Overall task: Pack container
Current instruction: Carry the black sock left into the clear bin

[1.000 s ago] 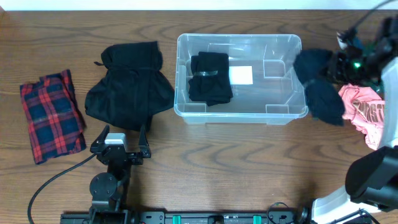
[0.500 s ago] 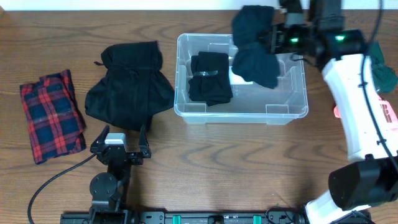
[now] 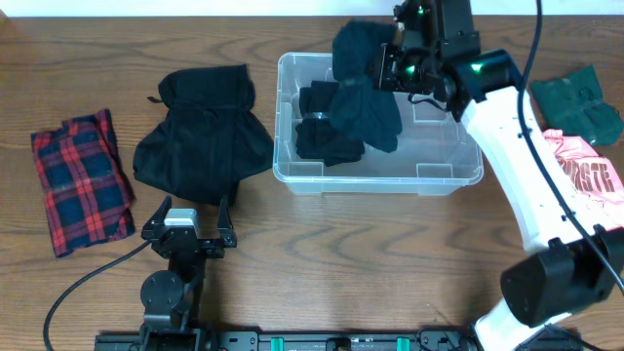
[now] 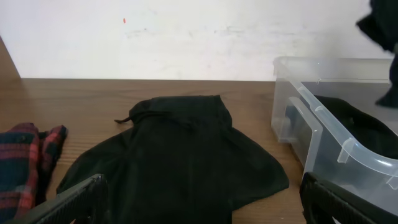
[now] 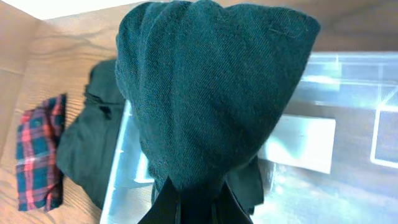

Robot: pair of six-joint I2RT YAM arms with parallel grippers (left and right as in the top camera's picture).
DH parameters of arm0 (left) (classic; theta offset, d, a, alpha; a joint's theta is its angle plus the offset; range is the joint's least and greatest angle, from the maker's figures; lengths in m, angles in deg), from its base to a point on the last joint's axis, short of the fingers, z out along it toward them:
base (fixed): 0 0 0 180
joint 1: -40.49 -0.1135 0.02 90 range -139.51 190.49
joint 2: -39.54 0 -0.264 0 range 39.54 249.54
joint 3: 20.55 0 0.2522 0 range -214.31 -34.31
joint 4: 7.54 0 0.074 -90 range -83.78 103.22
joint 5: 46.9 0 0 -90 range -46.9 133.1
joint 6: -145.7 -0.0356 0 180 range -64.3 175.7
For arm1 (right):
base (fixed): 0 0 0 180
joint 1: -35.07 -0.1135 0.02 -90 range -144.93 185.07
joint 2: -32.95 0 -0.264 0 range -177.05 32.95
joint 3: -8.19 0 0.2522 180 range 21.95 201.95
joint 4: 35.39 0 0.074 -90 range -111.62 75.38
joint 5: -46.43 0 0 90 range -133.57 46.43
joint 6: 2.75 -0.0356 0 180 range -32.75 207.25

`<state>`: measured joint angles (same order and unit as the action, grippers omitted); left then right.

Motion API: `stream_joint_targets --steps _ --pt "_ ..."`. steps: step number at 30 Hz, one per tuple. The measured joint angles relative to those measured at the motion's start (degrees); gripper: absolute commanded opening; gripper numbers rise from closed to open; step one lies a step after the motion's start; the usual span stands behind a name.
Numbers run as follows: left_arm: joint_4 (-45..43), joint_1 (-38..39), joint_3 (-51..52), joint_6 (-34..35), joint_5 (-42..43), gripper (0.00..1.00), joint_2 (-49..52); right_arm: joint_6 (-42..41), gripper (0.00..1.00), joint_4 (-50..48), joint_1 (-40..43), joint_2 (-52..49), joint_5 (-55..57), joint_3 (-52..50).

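container [image 3: 429, 179] sat on the table [image 3: 390, 263], centre-back, with a folded black garment [image 3: 317, 144] inside at left. right gripper [image 3: 388, 68], clamped on a dark teal cloth [image 3: 366, 93], had swung further left above it. left gripper [image 3: 193, 214] rested wide open, empty.

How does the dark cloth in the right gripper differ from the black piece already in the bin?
The held cloth hangs bunched from the shut right gripper above the container; the black piece lies folded flat on its floor, at the left end. The held cloth looks dark teal in the right wrist view; the black piece is plain black. Both are dark fabric, and they overlap when seen from overhead.
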<state>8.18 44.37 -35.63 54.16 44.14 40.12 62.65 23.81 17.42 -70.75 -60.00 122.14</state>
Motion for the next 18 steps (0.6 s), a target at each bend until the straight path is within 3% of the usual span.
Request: stream_joint_targets --steps 11,18 --pt "0.0 0.0 0.0 0.0 0.0 0.98 0.0 0.0 0.01 7.2 0.3 -6.3 2.9 0.0" --pt "0.0 0.0 0.0 0.0 0.0 0.98 0.0 0.4 0.01 6.2 1.5 -6.6 5.9 -0.6"
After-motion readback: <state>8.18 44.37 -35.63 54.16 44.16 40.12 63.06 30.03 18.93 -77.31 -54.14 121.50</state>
